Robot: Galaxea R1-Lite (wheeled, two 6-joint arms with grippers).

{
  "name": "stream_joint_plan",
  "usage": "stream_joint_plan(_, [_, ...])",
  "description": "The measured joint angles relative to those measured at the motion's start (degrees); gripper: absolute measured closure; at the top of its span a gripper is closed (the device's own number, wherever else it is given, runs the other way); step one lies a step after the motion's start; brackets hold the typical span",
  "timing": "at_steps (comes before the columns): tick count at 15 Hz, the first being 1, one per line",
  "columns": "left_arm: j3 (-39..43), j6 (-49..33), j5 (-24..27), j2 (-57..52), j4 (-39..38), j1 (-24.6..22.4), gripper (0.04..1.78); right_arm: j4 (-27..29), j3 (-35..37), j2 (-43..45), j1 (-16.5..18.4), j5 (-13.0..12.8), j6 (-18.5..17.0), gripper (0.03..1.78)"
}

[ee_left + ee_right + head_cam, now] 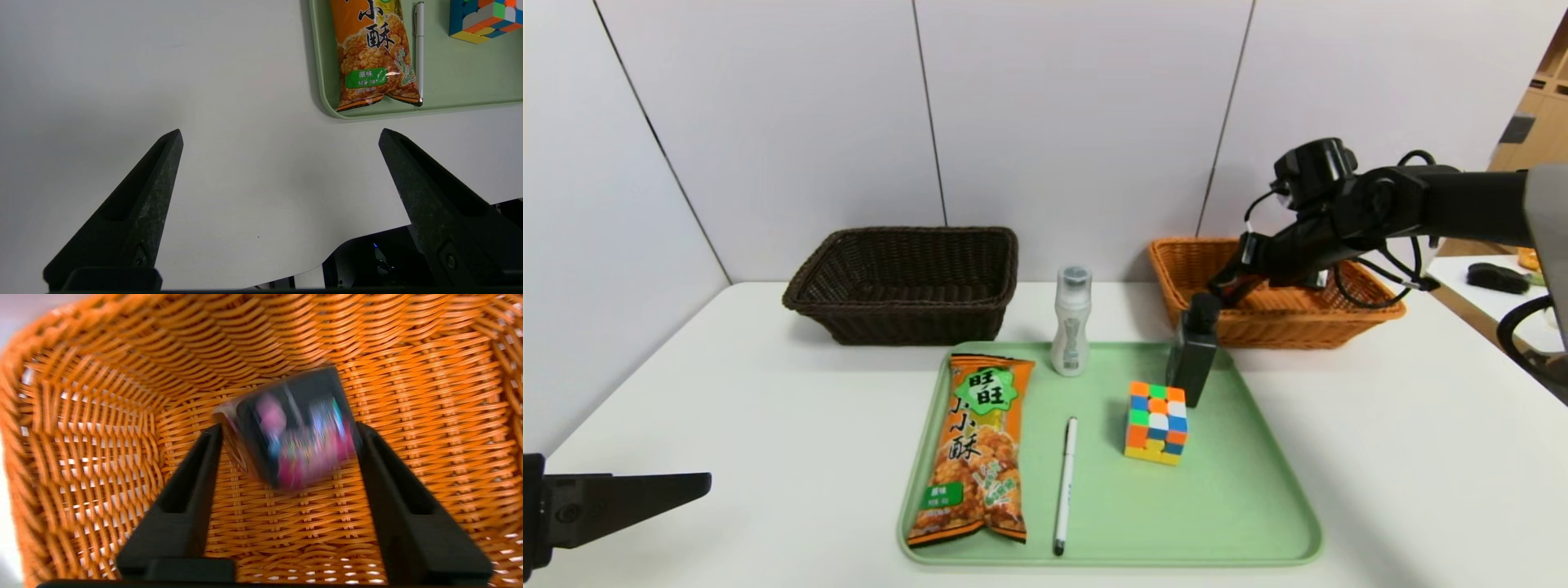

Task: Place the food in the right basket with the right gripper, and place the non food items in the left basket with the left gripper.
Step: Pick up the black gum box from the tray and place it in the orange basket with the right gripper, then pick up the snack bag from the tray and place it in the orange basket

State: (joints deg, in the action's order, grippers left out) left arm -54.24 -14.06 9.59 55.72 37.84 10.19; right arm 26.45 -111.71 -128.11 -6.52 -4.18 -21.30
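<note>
My right gripper [1230, 285] hangs over the orange right basket [1290, 325]. In the right wrist view its jaws [289, 428] stand open, and a blurred dark packet with pink print [298, 428] drops between the fingertips toward the woven floor. On the green tray [1258, 498] lie an orange snack bag [976, 449], a white pen [1063, 486] and a colour cube [1156, 422]. A black bottle [1194, 353] and a white bottle [1072, 322] stand there too. My left gripper [281, 134] is open above the bare table at the near left, holding nothing.
The dark brown left basket [907, 286] stands at the back left, with nothing showing inside. White wall panels close off the back. The black bottle stands just in front of the orange basket's near left corner. The table's front edge [286, 275] lies under the left gripper.
</note>
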Motion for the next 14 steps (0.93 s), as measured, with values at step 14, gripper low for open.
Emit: stream_joint_plan(14, [1.43, -0.41, 0.05, 0.83, -3.75, 0.11, 0.13, 15.63, 1.62, 27.83, -11.93, 0.50, -5.90, 0.19])
